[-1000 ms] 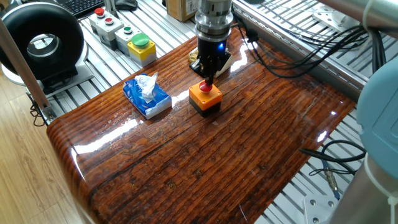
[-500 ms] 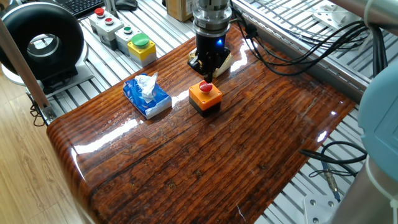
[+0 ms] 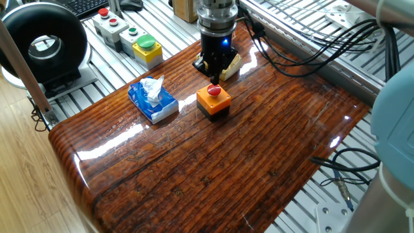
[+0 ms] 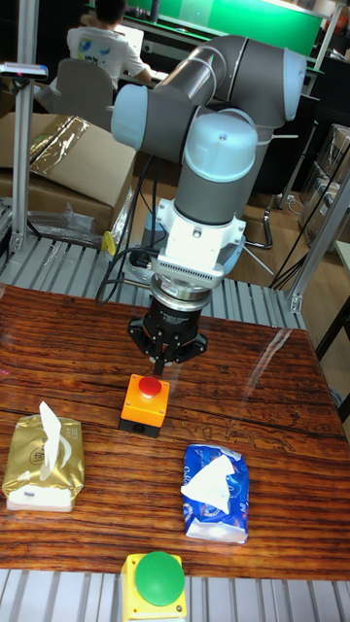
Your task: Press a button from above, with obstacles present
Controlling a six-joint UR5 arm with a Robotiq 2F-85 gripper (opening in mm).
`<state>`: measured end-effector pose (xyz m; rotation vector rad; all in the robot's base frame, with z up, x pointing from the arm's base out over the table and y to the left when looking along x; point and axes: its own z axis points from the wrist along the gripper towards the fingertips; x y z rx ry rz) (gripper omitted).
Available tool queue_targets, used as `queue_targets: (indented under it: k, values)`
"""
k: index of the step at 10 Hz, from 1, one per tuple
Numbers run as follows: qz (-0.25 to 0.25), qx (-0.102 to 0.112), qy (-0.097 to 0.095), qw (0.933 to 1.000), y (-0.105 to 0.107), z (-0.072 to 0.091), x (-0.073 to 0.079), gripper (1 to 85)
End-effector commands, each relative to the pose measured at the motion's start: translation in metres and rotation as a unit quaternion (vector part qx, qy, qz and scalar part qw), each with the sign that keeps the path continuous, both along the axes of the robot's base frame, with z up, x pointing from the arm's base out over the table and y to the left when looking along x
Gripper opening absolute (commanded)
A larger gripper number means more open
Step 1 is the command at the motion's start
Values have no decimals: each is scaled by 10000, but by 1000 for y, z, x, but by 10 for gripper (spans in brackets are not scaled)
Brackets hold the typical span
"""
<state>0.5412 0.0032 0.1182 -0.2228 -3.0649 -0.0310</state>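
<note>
The claw (image 3: 214,79) points straight down, the posture a press from above calls for, and it carries nothing; its fingertips taper to what looks like a single narrow tip, and the claw is closed. Directly beneath that tip, with a little air showing between them, sits the button (image 3: 214,91), a red dome on an orange box with a black base, standing on the wooden table (image 3: 259,149). In the tall fixed view the tip (image 4: 159,363) hangs just above and slightly behind the dome (image 4: 149,386), so the two are close but apart. Further out, the blue tissue pack (image 3: 153,99) lies near the box on one side, well clear of the claw's vertical line. The pale yellow block (image 3: 230,63) sits just behind the claw, partly hidden by it; in the tall view it appears as a gold pack (image 4: 41,465). Both obstacles stand clear of the button and leave more than the descent from above open.
</note>
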Motion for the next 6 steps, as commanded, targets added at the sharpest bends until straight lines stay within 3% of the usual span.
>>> queue_targets:
  k: [1, 3, 6]
  values:
    - [-351, -35, -49, 9994, 0, 5, 2, 13]
    - [-520, 154, -52, 9985, 9, 7, 0, 13]
    - [-315, 176, -97, 9993, 6, 5, -2, 13]
